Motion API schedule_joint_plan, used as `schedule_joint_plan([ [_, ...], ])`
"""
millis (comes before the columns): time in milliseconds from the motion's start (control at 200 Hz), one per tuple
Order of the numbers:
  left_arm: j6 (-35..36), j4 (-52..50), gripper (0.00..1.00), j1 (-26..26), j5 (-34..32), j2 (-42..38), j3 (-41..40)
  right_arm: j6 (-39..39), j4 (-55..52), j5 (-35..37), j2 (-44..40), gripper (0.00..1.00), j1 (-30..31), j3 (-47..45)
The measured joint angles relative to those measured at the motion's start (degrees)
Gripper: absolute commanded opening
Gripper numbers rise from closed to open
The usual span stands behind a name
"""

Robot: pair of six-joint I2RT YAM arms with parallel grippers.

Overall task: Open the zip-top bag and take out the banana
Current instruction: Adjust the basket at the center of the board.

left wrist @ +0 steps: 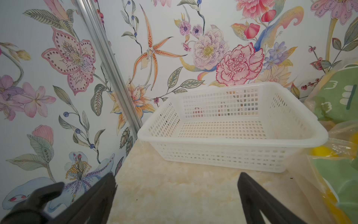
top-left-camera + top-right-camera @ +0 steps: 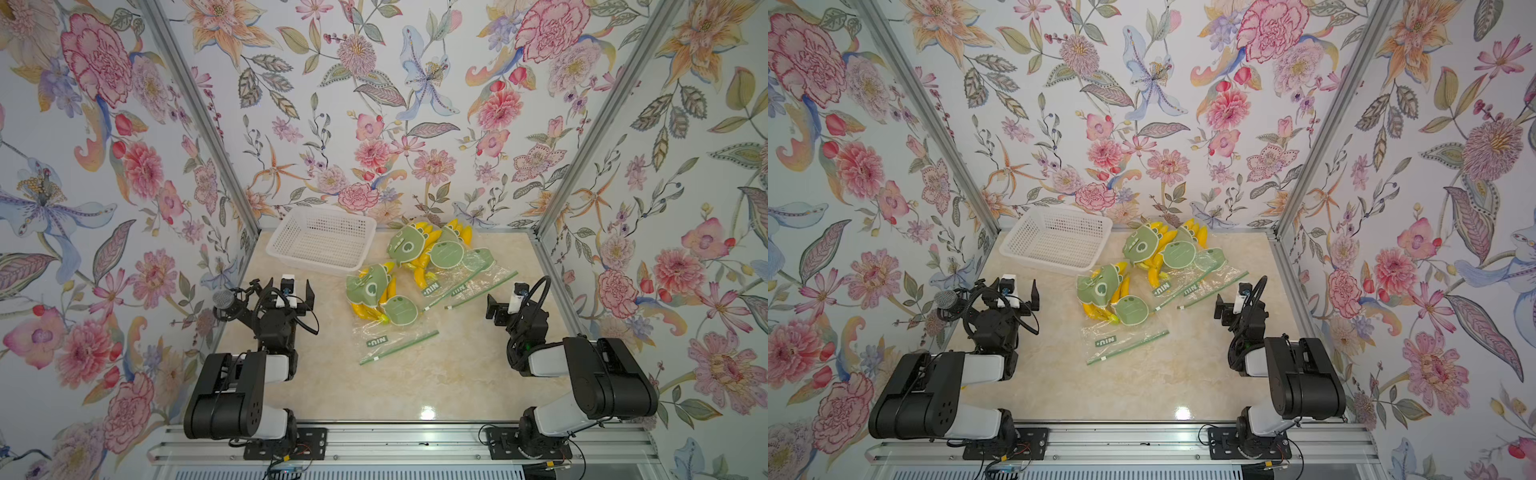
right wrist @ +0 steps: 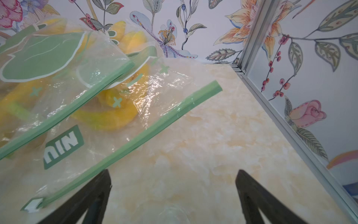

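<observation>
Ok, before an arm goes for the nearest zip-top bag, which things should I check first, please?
1. Left gripper fingers apart, holding nothing: ok.
2. Right gripper fingers apart, holding nothing: ok.
3. Nearest zip-top bag lies on the table between both arms: ok.
4. Its green zip strip uncovered, on the side toward the arms: ok.
5. Zip fully sealed: cannot tell.
6. Bananas inside that bag: ok.

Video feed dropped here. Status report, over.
Left gripper open, empty. Right gripper open, empty. Three zip-top bags untouched, bananas inside. Basket beside them, not blocking.
</observation>
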Motion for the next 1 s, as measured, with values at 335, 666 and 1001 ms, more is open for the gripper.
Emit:
schedule_joint_plan([
  [335,0.0,0.0,0.99,0.0,0.0,0.1,0.1,0.0,0.0,-0.1,0.0,1.0,0.0,0.0],
  [666,0.0,0.0,0.99,0.0,0.0,0.1,0.1,0.0,0.0,-0.2,0.0,1.0,0.0,0.0],
  [1001,-0.5,-27.3,0.99,-1.7,0.9,-4.3,14.7,-0.7,1.4,-2.4,-9.5,1.0,-0.1,-6.3],
])
